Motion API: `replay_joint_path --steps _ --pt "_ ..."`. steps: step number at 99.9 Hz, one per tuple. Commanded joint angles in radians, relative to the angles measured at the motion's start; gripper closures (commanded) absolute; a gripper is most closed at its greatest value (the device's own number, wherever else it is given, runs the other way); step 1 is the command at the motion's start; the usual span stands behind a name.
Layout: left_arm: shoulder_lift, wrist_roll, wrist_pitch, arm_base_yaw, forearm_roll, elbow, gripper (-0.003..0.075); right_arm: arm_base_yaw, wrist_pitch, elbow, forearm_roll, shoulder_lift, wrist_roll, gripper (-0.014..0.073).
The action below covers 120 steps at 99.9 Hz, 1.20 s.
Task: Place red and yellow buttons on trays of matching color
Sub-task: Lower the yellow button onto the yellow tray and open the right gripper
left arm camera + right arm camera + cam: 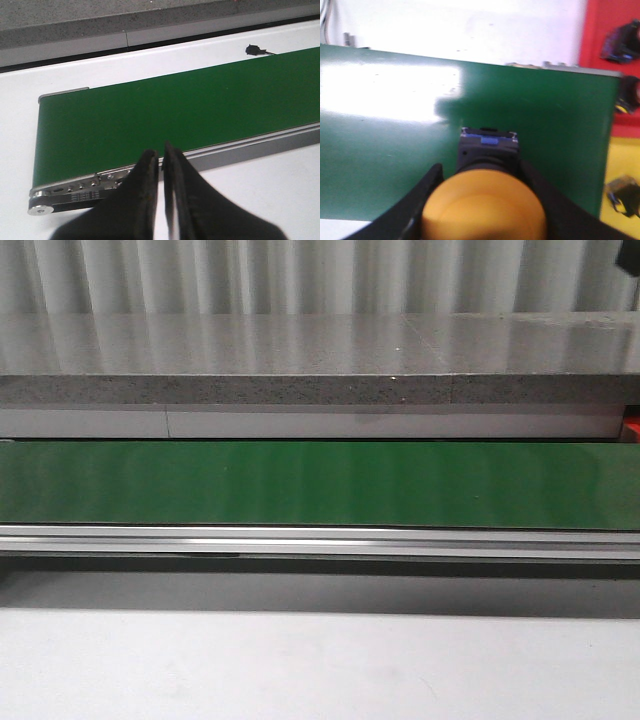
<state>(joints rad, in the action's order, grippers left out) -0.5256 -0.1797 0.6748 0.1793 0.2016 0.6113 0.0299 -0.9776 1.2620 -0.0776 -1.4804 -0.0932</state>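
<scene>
In the right wrist view a yellow button (485, 210) with a black body fills the space between the dark fingers of my right gripper (481, 171), which is shut on it above the green belt (395, 150). Beyond the belt's end lie the red tray (600, 45), carrying two dark-bodied buttons (621, 41), and the yellow tray (620, 165), with one dark button (622, 196) on it. My left gripper (161, 152) is shut on nothing, hovering near the belt's end (150, 115). Only a dark bit of my right gripper shows in the front view, at the top right corner.
The green conveyor belt (320, 483) runs across the front view with a metal rail (320, 540) along its near side and a grey stone ledge (320, 388) behind. A red sliver (632, 426) shows at the far right. A small black connector (252, 49) lies beyond the belt.
</scene>
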Motion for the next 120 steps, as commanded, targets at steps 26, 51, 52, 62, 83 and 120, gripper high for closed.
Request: replay_joint_path --steps 26,51,52,62,83,120 --pt "-0.003 -0.001 -0.069 0.008 0.018 0.028 0.0726 -0.338 -0.008 -0.076 -0.041 0.171 -0.126 0.0494" --pt "-0.003 -0.001 -0.069 0.008 0.018 0.028 0.0726 -0.605 0.121 -0.183 -0.041 0.173 -0.192 0.0494" --pt "-0.003 -0.001 -0.069 0.008 0.018 0.028 0.0726 -0.617 0.126 -0.19 -0.041 0.173 -0.198 0.0494" --pt "-0.003 -0.001 -0.069 0.008 0.018 0.028 0.0726 -0.691 0.19 -0.236 -0.041 0.173 -0.251 0.0494" --pt "-0.003 -0.001 -0.069 0.008 0.018 0.028 0.0726 -0.792 0.298 -0.33 -0.041 0.128 -0.291 0.0494" --pt "-0.003 -0.001 -0.069 0.008 0.018 0.028 0.0726 -0.795 0.332 -0.338 -0.034 -0.031 -0.304 0.0494"
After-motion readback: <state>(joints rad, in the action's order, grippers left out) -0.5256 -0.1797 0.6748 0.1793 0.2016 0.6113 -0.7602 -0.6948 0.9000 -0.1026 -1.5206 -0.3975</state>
